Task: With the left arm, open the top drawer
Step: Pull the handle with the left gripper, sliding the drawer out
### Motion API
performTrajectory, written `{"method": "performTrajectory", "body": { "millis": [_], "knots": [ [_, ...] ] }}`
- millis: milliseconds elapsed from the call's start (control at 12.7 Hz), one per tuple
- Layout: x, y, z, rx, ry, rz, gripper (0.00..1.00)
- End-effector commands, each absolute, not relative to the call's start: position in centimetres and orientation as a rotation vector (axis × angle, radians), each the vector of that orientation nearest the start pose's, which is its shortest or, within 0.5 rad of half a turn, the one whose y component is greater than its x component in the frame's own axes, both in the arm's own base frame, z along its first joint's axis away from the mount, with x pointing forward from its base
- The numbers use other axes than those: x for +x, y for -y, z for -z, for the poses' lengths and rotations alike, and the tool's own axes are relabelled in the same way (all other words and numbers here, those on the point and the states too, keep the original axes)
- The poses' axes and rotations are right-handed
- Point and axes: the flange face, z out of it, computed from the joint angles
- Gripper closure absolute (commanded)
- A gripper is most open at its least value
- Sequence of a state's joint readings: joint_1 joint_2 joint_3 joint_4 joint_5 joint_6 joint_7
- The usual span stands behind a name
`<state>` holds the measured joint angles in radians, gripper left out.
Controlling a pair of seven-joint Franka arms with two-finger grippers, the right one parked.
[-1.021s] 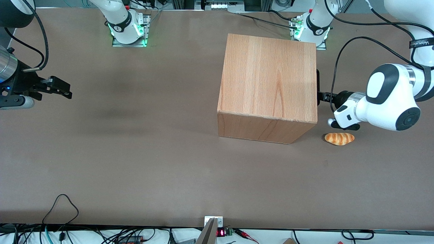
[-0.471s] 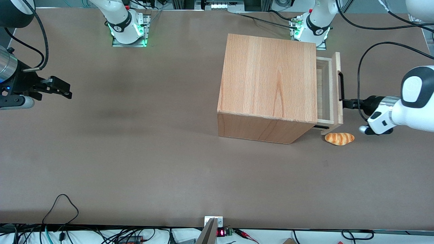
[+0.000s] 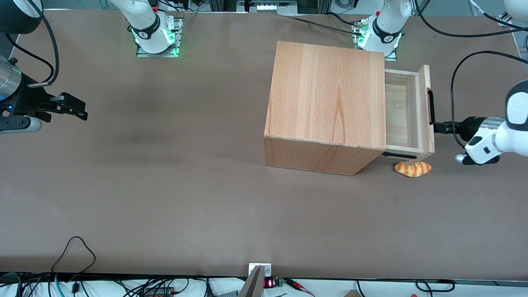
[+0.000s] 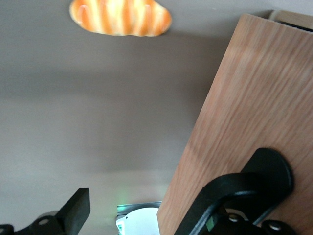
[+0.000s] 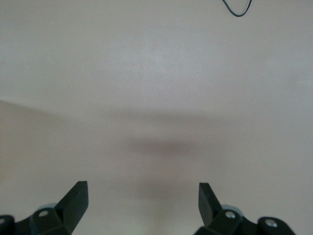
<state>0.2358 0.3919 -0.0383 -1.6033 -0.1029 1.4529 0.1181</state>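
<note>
Wooden cabinet is standing on the brown surface, toward the working arm's end. Its top drawer is projecting partway out of the cabinet face, exposing the pale plank bottom and the light-wood side walls. The flat front panel is carrying a long black bar handle on its outer face.

A croissant-shaped bread piece is lying on the surface just beside the cabinet's lower corner, nearer to the front camera than the drawer front and apart from it.

The left arm is reaching in from the working arm's end, with its silver wrist pointing at the drawer front. The tool is sitting at the bar handle, roughly level with the handle's lower part as seen from the front. In the left wrist view, one black finger is hooking across the handle against the wooden panel, and the second finger is standing well apart from it, so the tool is not clenching. The bread piece is also showing in that view, resting on the surface
</note>
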Motion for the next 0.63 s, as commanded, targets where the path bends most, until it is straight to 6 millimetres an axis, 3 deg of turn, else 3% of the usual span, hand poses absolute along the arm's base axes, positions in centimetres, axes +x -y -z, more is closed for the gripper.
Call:
{"method": "performTrajectory", "body": {
  "millis": [0,236,550],
  "knots": [
    [60.0,-13.3,-38.3,-3.187,0.105,-0.791,0.0],
    [59.6,-15.6,-38.2,-3.216,0.066,-0.78,0.0],
    [59.2,-17.0,-38.2,-3.24,0.015,-0.772,0.0]
  ]
}}
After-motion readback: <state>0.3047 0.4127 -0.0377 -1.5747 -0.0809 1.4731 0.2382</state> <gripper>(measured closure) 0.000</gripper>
